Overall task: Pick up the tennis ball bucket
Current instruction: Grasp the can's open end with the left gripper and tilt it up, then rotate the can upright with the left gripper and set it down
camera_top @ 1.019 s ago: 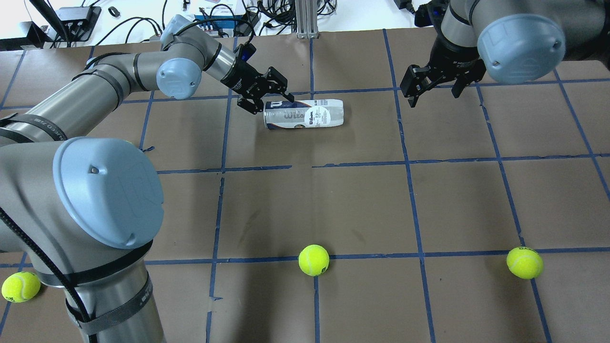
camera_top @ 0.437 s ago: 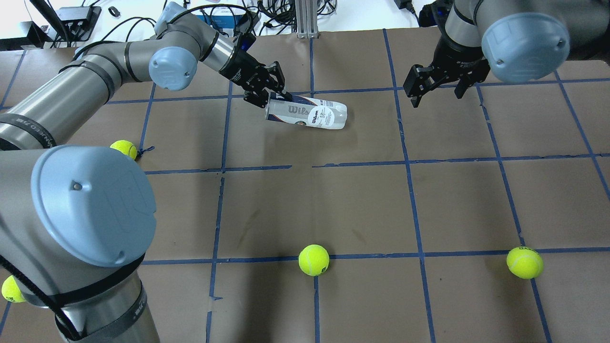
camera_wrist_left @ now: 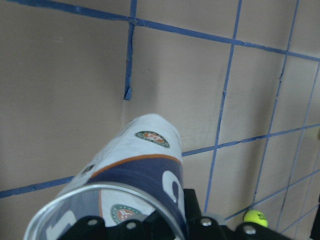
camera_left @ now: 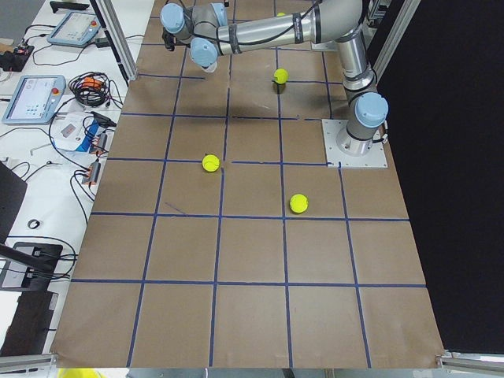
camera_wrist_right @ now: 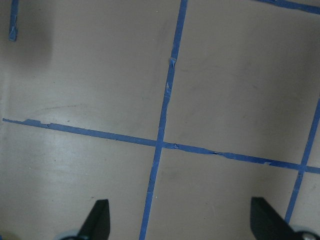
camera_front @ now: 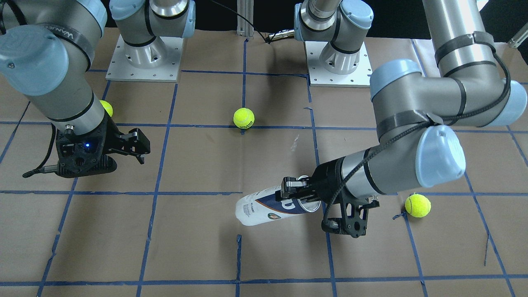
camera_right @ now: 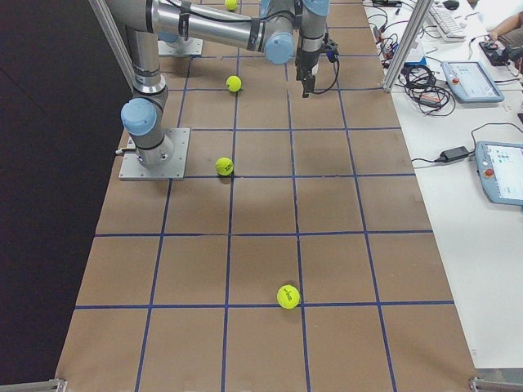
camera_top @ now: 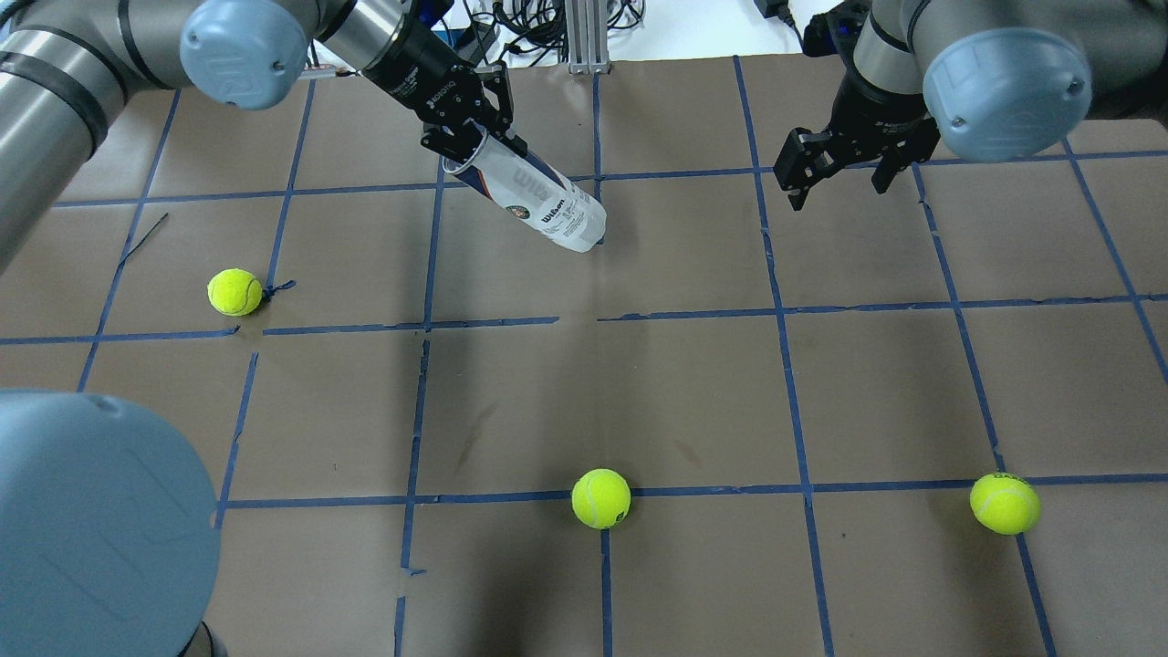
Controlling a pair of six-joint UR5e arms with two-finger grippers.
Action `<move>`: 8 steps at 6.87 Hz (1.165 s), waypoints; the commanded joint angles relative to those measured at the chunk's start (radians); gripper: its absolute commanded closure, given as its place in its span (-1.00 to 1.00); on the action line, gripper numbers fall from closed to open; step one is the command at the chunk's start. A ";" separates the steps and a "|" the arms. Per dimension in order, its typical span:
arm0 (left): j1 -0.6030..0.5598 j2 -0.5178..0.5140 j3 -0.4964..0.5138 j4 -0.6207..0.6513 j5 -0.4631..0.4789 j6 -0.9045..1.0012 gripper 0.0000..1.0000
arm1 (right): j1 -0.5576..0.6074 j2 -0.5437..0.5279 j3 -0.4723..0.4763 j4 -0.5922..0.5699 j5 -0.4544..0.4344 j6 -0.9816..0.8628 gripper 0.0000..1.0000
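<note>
Overhead exterior: tennis ball bucket (camera_top: 540, 198) now steeply tilted (earlier flat)

One tennis ball (camera_front: 108, 107) sits half hidden from me behind the right arm (camera_front: 66, 90); my left wrist view crops the tennis ball bucket (camera_wrist_left: 145, 165) mouth.

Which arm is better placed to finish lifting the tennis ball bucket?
Left. The left hand is shut on the tennis ball bucket at its mouth; the right hand hangs open, empty.
</note>
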 commanded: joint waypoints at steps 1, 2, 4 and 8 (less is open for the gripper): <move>-0.104 0.016 0.016 0.150 0.314 -0.002 1.00 | -0.001 -0.001 0.000 0.000 -0.001 0.000 -1.00; -0.156 -0.016 0.016 0.198 0.440 0.024 1.00 | -0.001 -0.001 0.000 -0.002 0.001 0.000 -1.00; -0.191 -0.050 0.016 0.212 0.553 0.081 1.00 | -0.001 -0.001 0.000 -0.002 0.001 0.000 -1.00; -0.192 -0.081 0.016 0.211 0.566 0.083 0.47 | -0.001 -0.001 0.002 -0.002 0.002 0.000 -1.00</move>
